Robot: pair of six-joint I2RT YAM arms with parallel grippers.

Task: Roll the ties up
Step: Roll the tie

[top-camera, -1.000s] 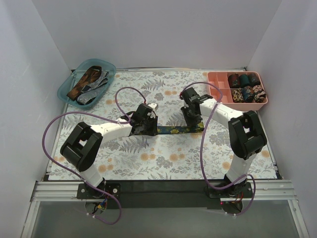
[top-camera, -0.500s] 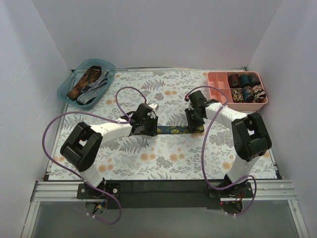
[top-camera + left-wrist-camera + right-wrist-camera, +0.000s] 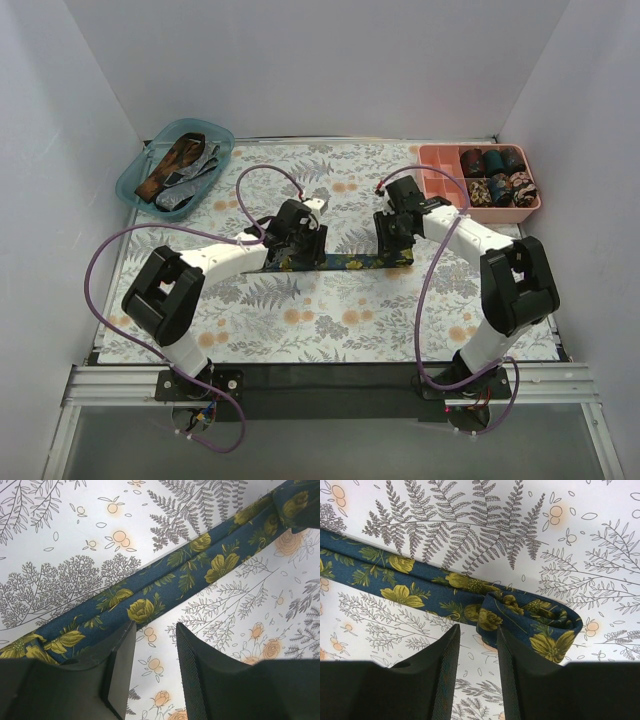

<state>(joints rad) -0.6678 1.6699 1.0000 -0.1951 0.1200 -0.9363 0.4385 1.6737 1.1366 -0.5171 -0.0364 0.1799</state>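
Note:
A navy tie with yellow flowers [image 3: 350,262] lies flat across the middle of the patterned cloth. It runs diagonally in the left wrist view [image 3: 165,587]. In the right wrist view [image 3: 410,580] its right end is folded over into a loose loop [image 3: 535,622]. My left gripper [image 3: 298,252] hovers over the tie's left part. It [image 3: 155,630] is open with only cloth between the jaws, its left finger [image 3: 117,665] at the tie's edge. My right gripper [image 3: 397,245] is over the folded end. It [image 3: 478,632] is open and empty, just short of the loop.
A teal tray [image 3: 135,190] at the back left holds unrolled ties [image 3: 178,165]. A pink divided tray [image 3: 432,160] at the back right holds several rolled ties [image 3: 495,175]. Purple cables [image 3: 110,255] loop beside both arms.
My left gripper has shifted slightly back and right, and more of the tie's left part shows. My right arm has risen a little over the folded end.

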